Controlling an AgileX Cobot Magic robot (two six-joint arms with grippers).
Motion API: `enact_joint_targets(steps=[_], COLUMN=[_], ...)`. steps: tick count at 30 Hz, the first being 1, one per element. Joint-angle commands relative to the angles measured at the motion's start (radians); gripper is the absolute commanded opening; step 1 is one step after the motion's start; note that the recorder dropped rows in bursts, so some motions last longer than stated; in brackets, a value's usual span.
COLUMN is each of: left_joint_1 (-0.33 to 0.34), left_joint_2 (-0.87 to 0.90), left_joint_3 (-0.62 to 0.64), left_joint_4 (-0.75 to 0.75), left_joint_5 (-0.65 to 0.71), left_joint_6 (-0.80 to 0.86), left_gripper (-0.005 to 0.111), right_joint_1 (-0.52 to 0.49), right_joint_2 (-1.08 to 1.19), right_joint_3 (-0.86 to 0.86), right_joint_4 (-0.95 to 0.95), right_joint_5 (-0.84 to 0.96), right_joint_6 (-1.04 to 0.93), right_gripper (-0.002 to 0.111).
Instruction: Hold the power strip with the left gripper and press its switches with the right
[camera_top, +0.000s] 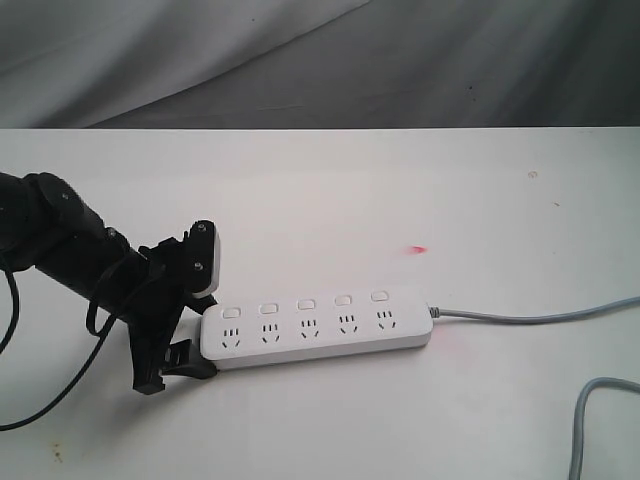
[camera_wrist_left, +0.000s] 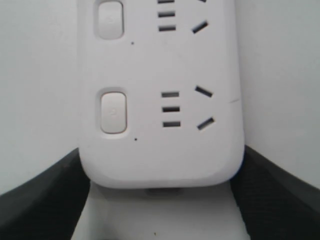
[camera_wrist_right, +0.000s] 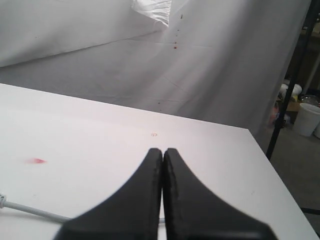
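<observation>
The power strip (camera_top: 318, 325), low centre in the exterior view, looks light, stiff and slippery, best pinched across its rounded left end where the left gripper (camera_top: 205, 335) clamps it, right gripper (camera_wrist_right: 163, 152) closed, empty

No text, brand, number or sign can be read in any view. The power strip (camera_top: 318, 345) shows no legible lettering. Its switches (camera_wrist_left: 113, 112) each bear a faint central mark, too blurred to read. The red spot (camera_top: 417, 249) on the counter (camera_top: 300, 180), at two o'clock from the strip, forms no character.
</observation>
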Motion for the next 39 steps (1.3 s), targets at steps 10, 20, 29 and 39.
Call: enact_joint_targets(steps=[10, 20, 29, 39], left_joint_1=[-0.003, -0.003, -0.003, -0.003], left_joint_2=[0.018, 0.018, 0.018, 0.018], left_joint_3=[0.009, 0.009, 0.009, 0.009], left_joint_4=[0.037, 0.037, 0.031, 0.031], left_joint_5=[-0.016, -0.016, -0.016, -0.025], left_joint_6=[0.015, 0.015, 0.015, 0.015], left_gripper=[0.046, 0.046, 0.046, 0.06], right_joint_1=[-0.009, -0.009, -0.009, -0.009], right_joint_2=[0.001, 0.001, 0.001, 0.001], right_joint_3=[0.004, 0.004, 0.004, 0.004], right_joint_4=[0.0, 0.0, 0.0, 0.0], right_joint_5=[0.014, 0.014, 0.014, 0.014], right_joint_6=[0.007, 0.009, 0.009, 0.009], right_gripper=[0.0, 0.0, 0.0, 0.0])
